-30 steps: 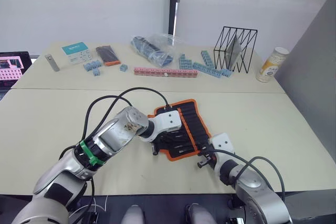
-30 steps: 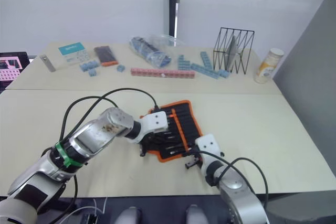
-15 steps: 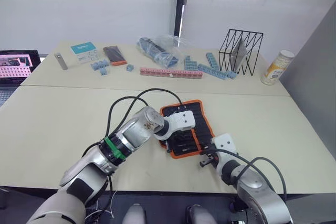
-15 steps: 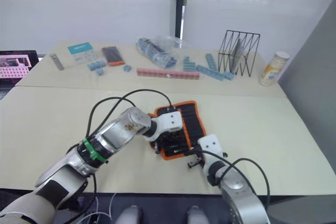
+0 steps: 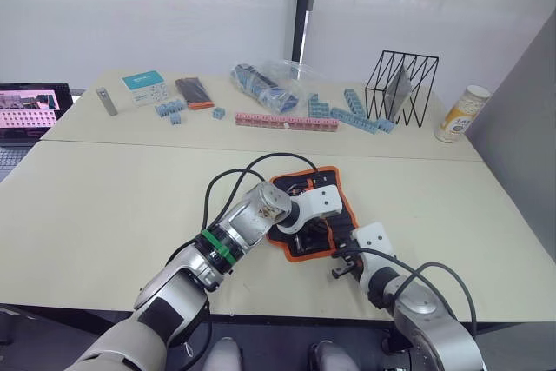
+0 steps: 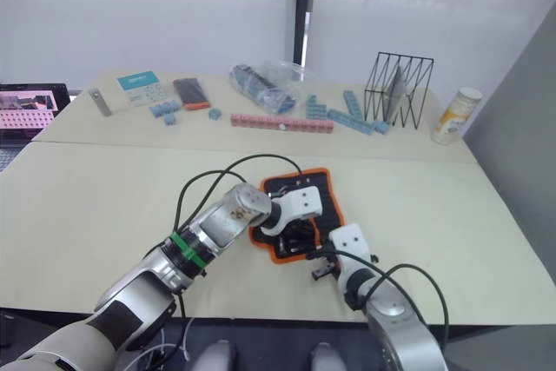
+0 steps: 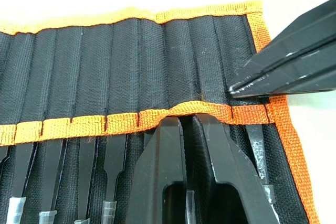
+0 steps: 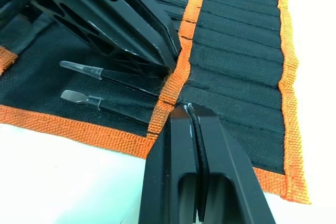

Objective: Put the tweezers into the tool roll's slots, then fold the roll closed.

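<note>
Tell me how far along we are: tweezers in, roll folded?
Done: several tweezers sit in the slots of the tool roll. In hand: the left gripper pushes one in at the orange band, and the right gripper pins the roll's end. Left: folding; the roll lies open.

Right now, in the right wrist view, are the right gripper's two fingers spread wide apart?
No. The right gripper has its fingers pressed together, with their tips at the orange band of the tool roll.

several tweezers (image 7: 111, 169), 1 tool roll (image 7: 131, 66)
</note>
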`<state>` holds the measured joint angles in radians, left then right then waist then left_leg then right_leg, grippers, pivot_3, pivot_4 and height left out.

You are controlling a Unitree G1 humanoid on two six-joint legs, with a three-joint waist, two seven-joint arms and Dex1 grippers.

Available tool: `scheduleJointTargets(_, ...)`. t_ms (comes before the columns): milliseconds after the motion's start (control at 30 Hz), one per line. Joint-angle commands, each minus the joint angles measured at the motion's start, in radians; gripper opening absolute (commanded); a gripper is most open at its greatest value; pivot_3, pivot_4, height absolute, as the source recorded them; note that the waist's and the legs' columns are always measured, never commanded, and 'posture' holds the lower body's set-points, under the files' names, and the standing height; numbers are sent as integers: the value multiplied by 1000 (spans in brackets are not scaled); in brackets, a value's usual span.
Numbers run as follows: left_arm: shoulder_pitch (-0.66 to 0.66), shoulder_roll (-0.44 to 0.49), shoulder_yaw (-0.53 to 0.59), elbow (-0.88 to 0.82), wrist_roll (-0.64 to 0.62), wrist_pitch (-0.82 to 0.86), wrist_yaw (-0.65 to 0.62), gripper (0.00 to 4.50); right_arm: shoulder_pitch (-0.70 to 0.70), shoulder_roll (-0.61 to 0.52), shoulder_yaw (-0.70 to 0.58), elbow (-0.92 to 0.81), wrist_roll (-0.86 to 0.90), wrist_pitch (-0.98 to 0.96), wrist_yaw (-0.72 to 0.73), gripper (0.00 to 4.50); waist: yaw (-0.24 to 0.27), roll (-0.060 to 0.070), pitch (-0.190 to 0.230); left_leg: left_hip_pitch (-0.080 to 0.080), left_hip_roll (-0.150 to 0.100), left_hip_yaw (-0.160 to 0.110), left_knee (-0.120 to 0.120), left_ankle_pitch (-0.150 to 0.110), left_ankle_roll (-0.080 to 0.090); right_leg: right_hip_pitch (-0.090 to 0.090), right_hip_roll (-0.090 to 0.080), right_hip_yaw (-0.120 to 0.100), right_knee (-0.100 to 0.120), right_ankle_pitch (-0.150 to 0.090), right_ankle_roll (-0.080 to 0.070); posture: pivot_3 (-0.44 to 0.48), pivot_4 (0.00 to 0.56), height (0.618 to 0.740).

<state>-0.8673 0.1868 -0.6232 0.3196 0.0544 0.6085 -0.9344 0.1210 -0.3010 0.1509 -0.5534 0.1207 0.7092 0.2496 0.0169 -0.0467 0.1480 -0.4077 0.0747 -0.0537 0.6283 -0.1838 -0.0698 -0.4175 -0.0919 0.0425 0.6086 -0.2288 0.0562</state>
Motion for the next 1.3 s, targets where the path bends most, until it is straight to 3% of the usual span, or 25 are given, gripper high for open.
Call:
scheduleJointTargets(33,7,-4,-16,-3,24,-10,-13,23,49,-4,50,61,10,79,19,0,-1,0,0,0,0,0,0,0,0,0,0,0,0,0,0,0,150,721)
scheduleJointTargets(167,6,11,6,-17,26,-6,-16,23,44,-1,53,66,10,78,20,0,-5,0,0,0,0,0,0,0,0,0,0,0,1,0,0,0,150,721)
scheduleJointTargets(200,6,16,14,-23,25,-2,-19,849,43,-1,54,68,10,77,21,0,-6,0,0,0,0,0,-1,1,1,0,0,0,1,0,0,0,150,721)
scheduleJointTargets(467,9,128,89,-166,-1,49,-68,2969,28,-7,54,89,9,69,30,0,-14,1,0,-1,0,0,-2,1,1,-2,0,0,2,0,0,0,150,721)
scheduleJointTargets(600,34,200,164,-275,-51,114,-89,4283,19,-12,51,91,11,74,36,0,-27,1,1,-2,0,0,-3,1,2,-3,1,0,3,0,0,0,150,721)
scheduleJointTargets(633,47,226,196,-301,-74,129,-99,4435,13,-13,49,96,10,73,39,0,-31,2,1,-2,0,0,-3,1,2,-3,1,0,4,0,0,0,150,721)
scheduleJointTargets(800,138,309,396,-407,-202,169,-96,4435,16,-33,40,72,9,54,52,0,-35,3,1,0,1,0,-5,0,3,-4,2,0,6,0,0,0,150,721)
scheduleJointTargets(1000,376,377,652,-412,-268,-100,-36,4435,20,-65,18,-18,21,-39,87,0,-31,4,2,-1,1,0,-5,0,3,-4,1,0,5,0,0,0,150,721)
scheduleJointTargets(1133,533,437,790,-366,-319,-229,-62,4435,34,-76,-70,-114,72,-85,114,0,-29,5,4,-2,1,0,-6,0,3,-6,1,0,5,0,0,0,150,721)
scheduleJointTargets(1267,659,479,893,-349,-394,-255,-96,4435,71,-124,-207,-165,127,-147,170,0,-25,9,10,-5,1,0,-5,0,3,-7,1,1,4,0,0,0,150,721)
scheduleJointTargets(1300,689,489,916,-342,-404,-276,-106,4500,84,-131,-248,-166,145,-169,185,541,-24,9,10,-6,1,0,-4,0,3,-7,1,0,4,0,0,0,150,721)
